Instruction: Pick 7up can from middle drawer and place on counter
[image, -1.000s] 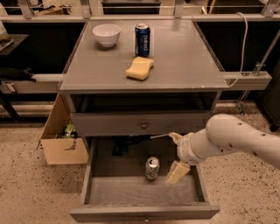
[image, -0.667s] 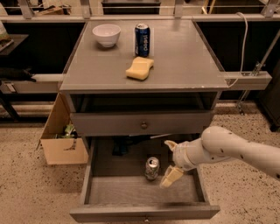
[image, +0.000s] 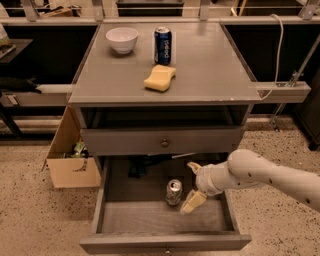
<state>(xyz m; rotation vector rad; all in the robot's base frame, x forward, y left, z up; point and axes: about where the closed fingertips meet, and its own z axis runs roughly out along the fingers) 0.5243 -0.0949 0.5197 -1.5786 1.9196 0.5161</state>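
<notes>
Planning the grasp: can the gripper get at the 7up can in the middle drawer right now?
Probably yes. The open gripper is inside the pulled-out middle drawer, just right of the upright 7up can, with nothing between them.

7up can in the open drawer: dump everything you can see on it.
The small silvery-green 7up can stands upright on the bare grey floor of the open middle drawer, near its centre. Its shiny metal top with pull tab faces up. The cream gripper, open, sits beside it on the picture's right; whether it touches the can cannot be told.
</notes>
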